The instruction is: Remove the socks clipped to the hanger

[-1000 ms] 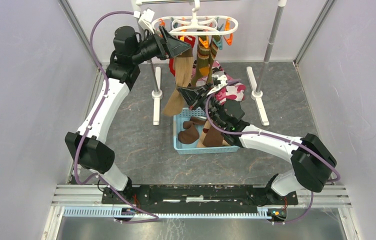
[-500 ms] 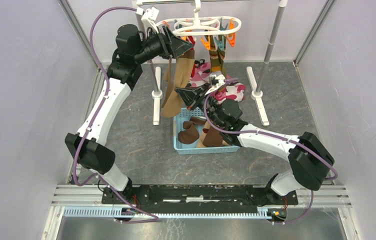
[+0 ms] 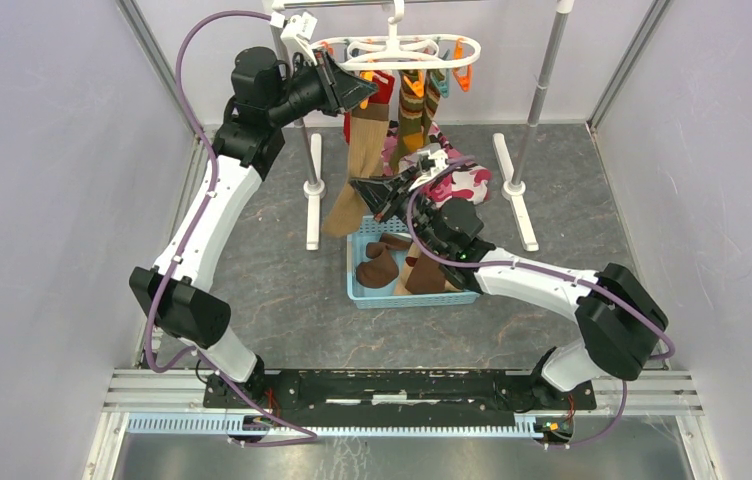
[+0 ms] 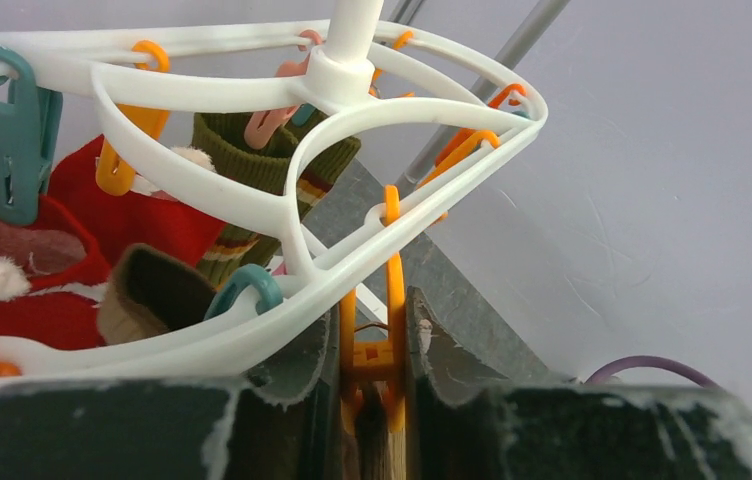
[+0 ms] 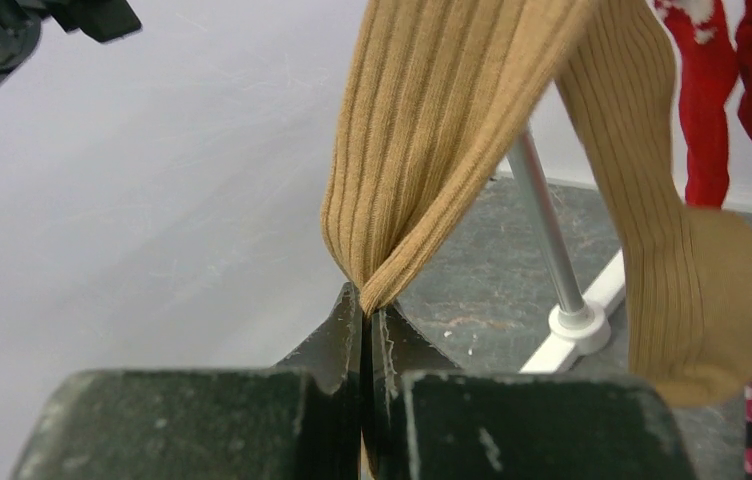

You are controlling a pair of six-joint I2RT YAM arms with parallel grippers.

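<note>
Pinching a fold of the tan sock (image 5: 432, 130), your right gripper (image 5: 364, 305) has both jaws pressed together on the ribbed fabric, with no gap showing. The sock rises up and away from the fingertips. The foot end of another tan sock hangs loose off to the gripper's right. Further right again is a red sock (image 5: 707, 90). Behind the pinch, a pole of the metal stand (image 5: 547, 210) runs down to a white foot.

Your left gripper (image 4: 374, 350) is up at the hanger (image 4: 344, 70). Its fingers (image 4: 292, 370) are closed from both sides on an orange clip (image 4: 389, 290) (pads look to be touching the clip's handles, as far as the wrist view shows). That clip hangs from the white frame directly above the fingertips. A strip of tan fabric shows below it, between the fingers. Out ahead and to the gripper's left are an olive sock (image 4: 272, 165) with striped bands and a teal clip (image 4: 12, 140).

From the top view, the tan sock runs from under your left gripper down to your right gripper. A blue basket (image 3: 354, 290) sits below the right gripper with brown socks (image 3: 377, 268) inside. A pink camouflage cloth (image 3: 467, 185) lies just beyond the right wrist.
</note>
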